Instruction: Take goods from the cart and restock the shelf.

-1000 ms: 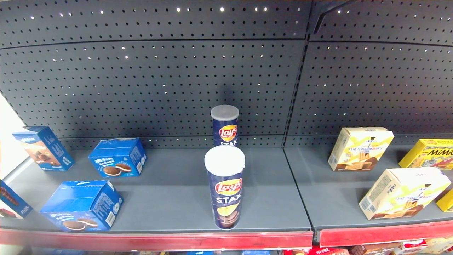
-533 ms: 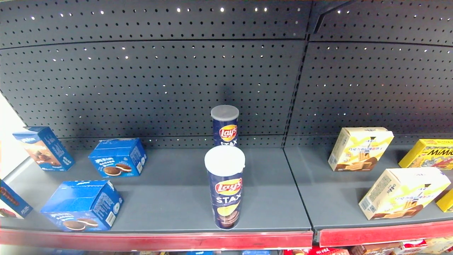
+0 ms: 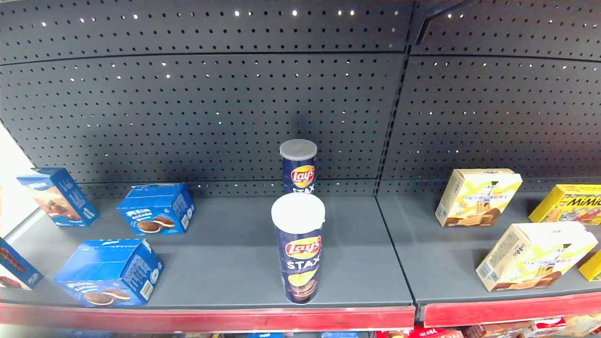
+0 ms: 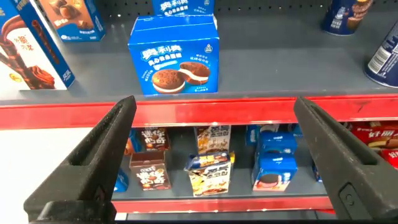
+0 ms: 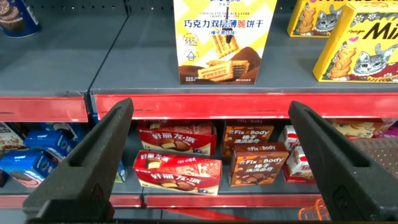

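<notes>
Two dark blue chip cans stand on the grey shelf (image 3: 225, 263): one near the front edge (image 3: 298, 249), one at the back panel (image 3: 298, 165). My left gripper (image 4: 214, 109) is open and holds nothing, in front of the shelf's red front strip (image 4: 211, 113), below a blue cookie box (image 4: 174, 56). My right gripper (image 5: 211, 109) is also open and holds nothing, before the red strip (image 5: 249, 104) below a pale yellow wafer box (image 5: 221, 40).
Blue cookie boxes (image 3: 109, 272) (image 3: 156, 208) lie on the shelf's left part; pale yellow wafer boxes (image 3: 535, 256) (image 3: 476, 197) and bright yellow boxes (image 3: 570, 203) on the right part. A lower shelf holds more snack boxes (image 5: 177, 173). Bare shelf floor lies beside the cans.
</notes>
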`<state>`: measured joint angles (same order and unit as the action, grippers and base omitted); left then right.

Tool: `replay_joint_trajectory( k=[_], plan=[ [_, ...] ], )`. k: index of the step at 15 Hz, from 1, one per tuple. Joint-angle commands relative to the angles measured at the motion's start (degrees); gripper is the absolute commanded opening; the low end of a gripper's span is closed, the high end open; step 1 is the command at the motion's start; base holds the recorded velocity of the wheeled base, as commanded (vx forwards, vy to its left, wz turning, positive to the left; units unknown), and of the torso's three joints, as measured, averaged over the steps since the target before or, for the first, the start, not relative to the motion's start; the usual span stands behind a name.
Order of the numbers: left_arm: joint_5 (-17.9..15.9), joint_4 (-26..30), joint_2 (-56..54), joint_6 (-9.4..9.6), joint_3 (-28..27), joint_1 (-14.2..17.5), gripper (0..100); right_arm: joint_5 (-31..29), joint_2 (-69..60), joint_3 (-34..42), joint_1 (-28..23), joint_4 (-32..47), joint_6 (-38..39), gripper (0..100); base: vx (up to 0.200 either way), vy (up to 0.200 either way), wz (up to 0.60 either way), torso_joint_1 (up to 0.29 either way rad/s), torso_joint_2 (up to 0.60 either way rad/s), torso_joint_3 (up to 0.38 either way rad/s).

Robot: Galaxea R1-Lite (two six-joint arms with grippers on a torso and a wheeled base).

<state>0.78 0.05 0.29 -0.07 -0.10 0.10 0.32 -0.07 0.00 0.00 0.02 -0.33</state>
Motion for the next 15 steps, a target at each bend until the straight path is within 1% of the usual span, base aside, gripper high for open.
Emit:
replay_joint_trajectory(
  k=[1, 3, 5, 14, 15],
  plan=[
    [0.10, -0.05, 0.06, -0.10, 0.10, -0.01, 100, 0.03, 0.07, 0.00, 0.00, -0.02, 0.07, 100, 0.000, 0.000, 0.00, 0.000, 0.00, 0.000],
    [-0.16, -0.05, 0.06, 0.16, 0.10, -0.01, 100, 0.03, 0.07, 0.00, 0.00, -0.02, -0.02, 100, 0.000, 0.000, 0.00, 0.000, 0.00, 0.000],
    [0.10, -0.05, 0.06, -0.28, 0.10, -0.01, 100, 0.03, 0.07, 0.00, 0.00, 0.06, -0.02, 100, 0.000, 0.000, 0.00, 0.000, 0.00, 0.000],
    [0.10, -0.05, 0.06, -0.28, 0.10, -0.01, 100, 0.03, 0.07, 0.00, 0.00, 0.06, -0.02, 100, 0.000, 0.000, 0.00, 0.000, 0.00, 0.000],
    [-0.08, -0.05, 0.06, 0.25, 0.10, -0.01, 100, 0.03, 0.07, 0.00, 0.00, -0.02, -0.02, 100, 0.000, 0.000, 0.00, 0.000, 0.00, 0.000]
  ],
)
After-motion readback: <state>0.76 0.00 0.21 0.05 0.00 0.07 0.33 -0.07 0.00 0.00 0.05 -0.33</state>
